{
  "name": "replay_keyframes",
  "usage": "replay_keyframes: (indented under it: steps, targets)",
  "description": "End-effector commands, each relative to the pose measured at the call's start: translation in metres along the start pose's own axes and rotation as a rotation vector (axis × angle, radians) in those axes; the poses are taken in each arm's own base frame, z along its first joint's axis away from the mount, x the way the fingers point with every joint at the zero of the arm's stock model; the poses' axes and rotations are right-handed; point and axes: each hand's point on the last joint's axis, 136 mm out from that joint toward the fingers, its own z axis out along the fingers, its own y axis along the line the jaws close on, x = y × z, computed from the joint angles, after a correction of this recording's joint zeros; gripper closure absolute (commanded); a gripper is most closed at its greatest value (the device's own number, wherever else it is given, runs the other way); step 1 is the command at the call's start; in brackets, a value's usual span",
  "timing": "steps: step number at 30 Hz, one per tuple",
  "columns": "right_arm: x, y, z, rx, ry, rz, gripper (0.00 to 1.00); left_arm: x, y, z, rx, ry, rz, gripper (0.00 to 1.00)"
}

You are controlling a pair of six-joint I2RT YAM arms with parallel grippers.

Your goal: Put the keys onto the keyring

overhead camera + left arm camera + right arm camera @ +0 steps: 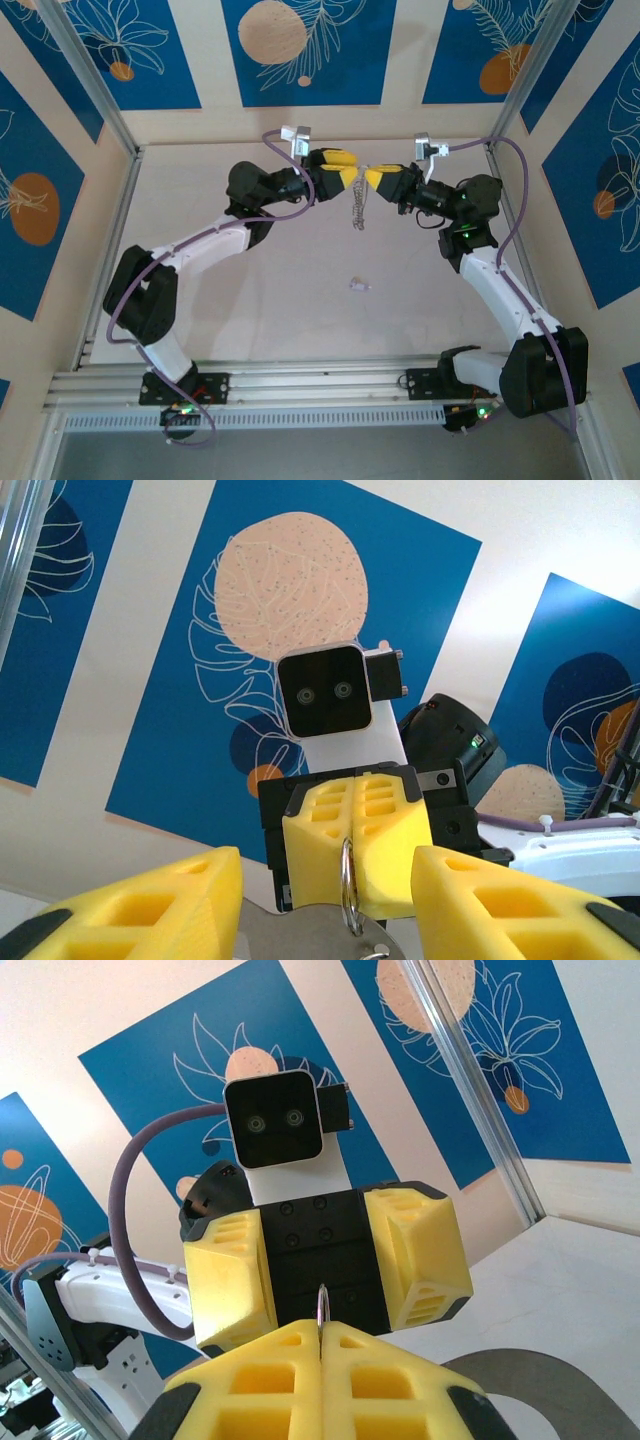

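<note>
Keyring (358, 208) hangs long-axis down, pinched in the closed right fingers (260, 1380) — the left fingers (150, 910), spread open, face it just beside — with a key (358, 285) lying well apart on the counter (250, 300), robot-side.

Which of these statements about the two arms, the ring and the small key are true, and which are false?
1. The yellow-fingered right end effector is shut on a thin silvery metal ring. True.
2. The yellow-fingered left end effector is also shut. False: its jaws stand wide apart.
3. A tiny lilac-tinted metal key lies on the pale table, apart from both arms. True.
4. A string of small silvery metal pieces lies flat on the table. False: it hangs between the two end effectors.
</note>
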Motion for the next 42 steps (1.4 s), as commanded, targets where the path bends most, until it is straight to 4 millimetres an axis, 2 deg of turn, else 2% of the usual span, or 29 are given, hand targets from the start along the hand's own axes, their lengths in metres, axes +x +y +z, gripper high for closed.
replay_keyframes:
  steps: [1, 8, 12, 19, 25, 28, 31, 32, 36, 42]
  targets:
    - [-0.009, 0.008, 0.001, -0.01, -0.031, -0.036, 1.0, -0.008, -0.014, 0.006, 0.053, -0.014, 0.041, 0.52]
    - [-0.009, 0.01, 0.001, -0.013, -0.032, -0.034, 1.0, -0.004, -0.018, 0.009, 0.067, 0.001, 0.038, 0.55]
    - [-0.009, 0.011, 0.002, -0.016, -0.028, -0.035, 1.0, -0.004, -0.02, 0.01, 0.069, 0.002, 0.038, 0.61]
    - [-0.005, 0.013, 0.002, -0.016, -0.02, -0.03, 1.0, -0.007, -0.022, 0.011, 0.074, -0.003, 0.046, 0.8]
    - [-0.002, 0.013, 0.003, -0.012, -0.012, -0.029, 1.0, -0.006, -0.024, 0.012, 0.078, 0.002, 0.047, 1.0]
    - [-0.002, 0.009, 0.001, 0.007, -0.006, -0.017, 1.0, -0.006, -0.025, 0.011, 0.078, 0.011, 0.053, 1.0]
    - [-0.006, 0.004, -0.01, 0.043, -0.012, -0.008, 0.7, -0.002, -0.025, 0.011, 0.071, 0.04, 0.067, 1.0]
    - [-0.007, 0.003, -0.015, 0.055, -0.013, -0.007, 0.64, 0.0, -0.026, 0.011, 0.068, 0.053, 0.074, 1.0]
    - [-0.007, 0.0, -0.029, 0.088, 0.006, 0.001, 0.55, 0.005, -0.028, 0.01, 0.065, 0.113, 0.097, 1.0]
    - [0.001, 0.005, -0.035, 0.098, 0.066, -0.02, 0.54, 0.016, -0.026, 0.01, 0.059, 0.223, 0.138, 1.0]
